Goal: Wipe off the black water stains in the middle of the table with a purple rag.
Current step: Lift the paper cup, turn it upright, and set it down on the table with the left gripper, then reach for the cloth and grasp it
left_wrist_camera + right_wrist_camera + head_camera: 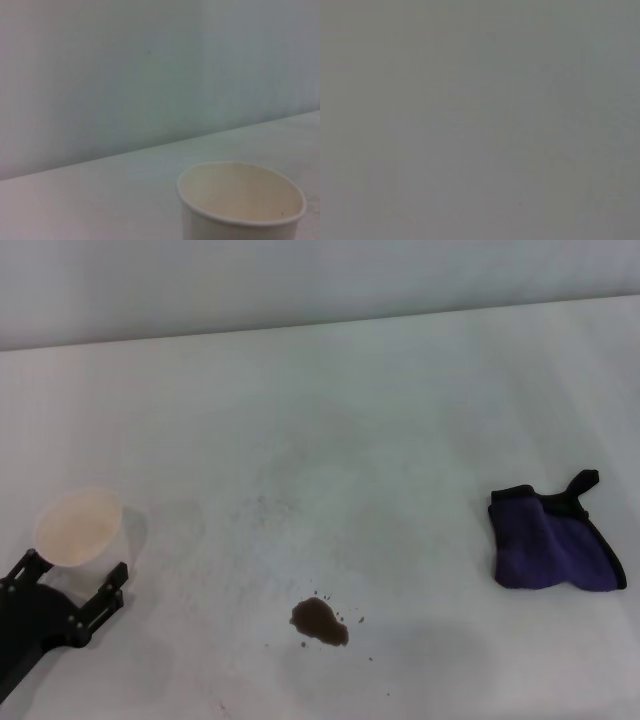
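Note:
The black water stains (320,622) are a small dark blotch with tiny specks around it, on the white table (350,410) near its front middle. The purple rag (552,542), with black edging and a loop, lies crumpled at the right, well apart from the blotch. My left gripper (72,572) is at the front left, open, its fingers (112,585) on either side of the near side of a white paper cup. My right gripper is out of view; its wrist view shows only plain grey.
The white paper cup (80,528) stands upright and empty at the front left; it also shows in the left wrist view (242,202). Faint grey speckles lie on the table (90,200) behind the blotch. A pale wall runs along the table's far edge.

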